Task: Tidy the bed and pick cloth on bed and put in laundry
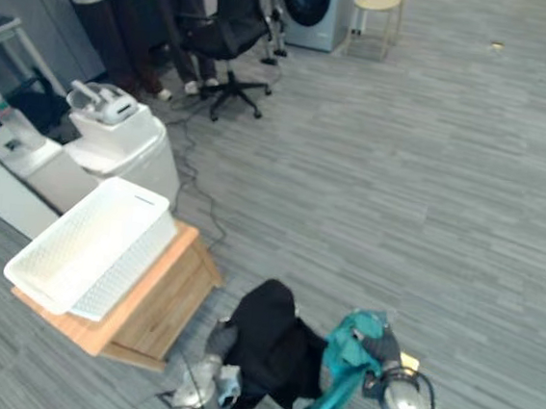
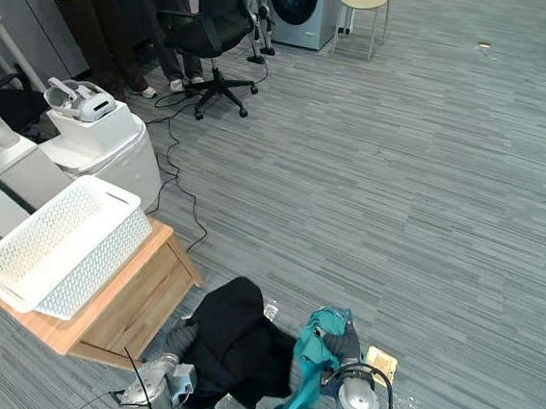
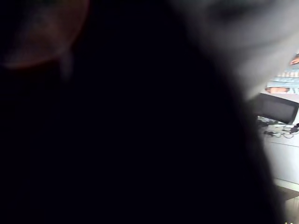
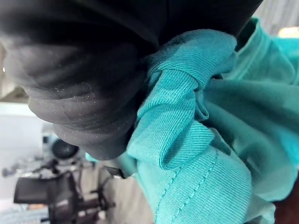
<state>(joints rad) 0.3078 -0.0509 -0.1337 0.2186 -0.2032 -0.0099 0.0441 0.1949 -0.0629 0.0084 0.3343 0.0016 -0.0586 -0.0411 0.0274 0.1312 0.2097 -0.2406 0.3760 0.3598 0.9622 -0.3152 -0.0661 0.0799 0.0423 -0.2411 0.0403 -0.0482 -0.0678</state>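
A black cloth (image 1: 269,344) is draped over my left hand (image 1: 220,339), low in the eye views, and it covers the left wrist view (image 3: 117,130). Beside it hangs a teal cloth (image 1: 340,366), bunched up, with my right hand (image 1: 382,348) shut on its upper part. The right wrist view has the teal folds (image 4: 196,140) pressed against the hand's dark cover. A white laundry basket (image 1: 127,268) stands to the left on a low wooden stand (image 1: 161,310), a short way from the black cloth. Nothing lies in the part of it that I see.
A white bin-like unit (image 1: 124,142) with a headset on top stands behind the basket. A black office chair (image 1: 226,36), people's legs (image 1: 116,25), a washing machine (image 1: 311,5) and a wooden chair (image 1: 379,12) are at the back. Grey floor stretches to the right.
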